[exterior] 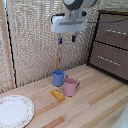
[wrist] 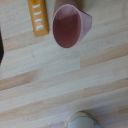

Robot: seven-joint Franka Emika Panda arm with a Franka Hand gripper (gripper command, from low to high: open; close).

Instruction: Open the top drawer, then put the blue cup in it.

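Gripper (exterior: pixel 66 39) raised high over wooden table (exterior: pixel 100 107), fingers spread apart, holding nothing.

Blue cup (exterior: pixel 59 78) upright on table, not directly below gripper, touching or just beside pink mug (exterior: pixel 71 87). Orange object (exterior: pixel 58 95) lying flat just beside pink mug. Patterned plate (exterior: pixel 14 111) near the exterior view's left edge. Top drawer (exterior: pixel 114 31) of dark cabinet at the exterior view's right, shut, well apart from blue cup. Blue cup outside wrist view.
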